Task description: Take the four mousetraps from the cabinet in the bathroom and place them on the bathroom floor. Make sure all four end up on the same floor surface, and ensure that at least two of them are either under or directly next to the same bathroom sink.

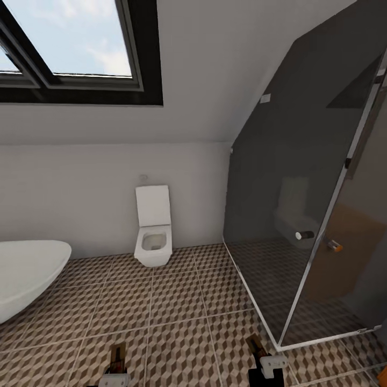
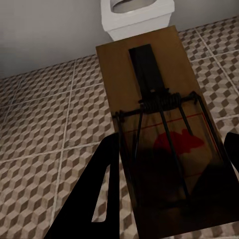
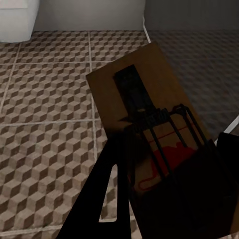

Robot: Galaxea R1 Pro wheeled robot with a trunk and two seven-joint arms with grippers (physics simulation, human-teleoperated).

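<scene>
Left gripper (image 2: 164, 169) clamped on mousetrap (image 2: 154, 114), held above bathroom floor (image 2: 45, 124), toilet (image 2: 137, 15) just ahead. Right gripper (image 3: 169, 184) gripping second mousetrap (image 3: 144, 114) over tiles near shower glass (image 1: 301, 177). Bathtub (image 1: 27, 269) at left, skylight (image 1: 70, 43) overhead.

Head view bright, soft daylight from the skylight (image 1: 70, 37); walls evenly lit, render slightly soft. Glass shower panel (image 1: 301, 204) right of it dark, faintly reflective. Both wrist views dim, near ends of traps in deep shadow.
</scene>
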